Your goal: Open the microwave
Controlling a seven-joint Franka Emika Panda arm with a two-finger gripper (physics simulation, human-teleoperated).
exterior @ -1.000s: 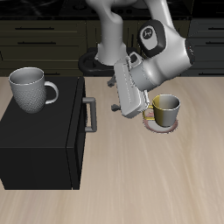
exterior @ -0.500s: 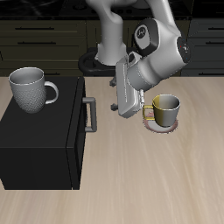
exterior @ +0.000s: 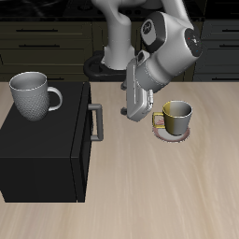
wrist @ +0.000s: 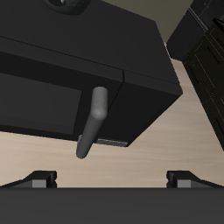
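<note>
The microwave (exterior: 42,149) is a large matte black box on the left in the exterior view, with its door shut. Its vertical grey bar handle (exterior: 94,121) sits on the side facing my gripper. My gripper (exterior: 123,100) hovers a short way off the handle at about its height, pointing at the door. It is open and empty. In the wrist view the microwave door (wrist: 52,101) and the handle (wrist: 93,122) lie straight ahead, beyond my gripper (wrist: 112,179), whose fingertips (wrist: 39,178) stand wide apart.
A grey mug (exterior: 34,95) stands on top of the microwave. A yellow mug (exterior: 175,116) sits on a small round coaster (exterior: 169,133) just behind my gripper. Dark cabinets run along the back.
The arm has lifted and moved slightly back and toward the microwave. The gripper stays open. The microwave and the mugs have not moved.
</note>
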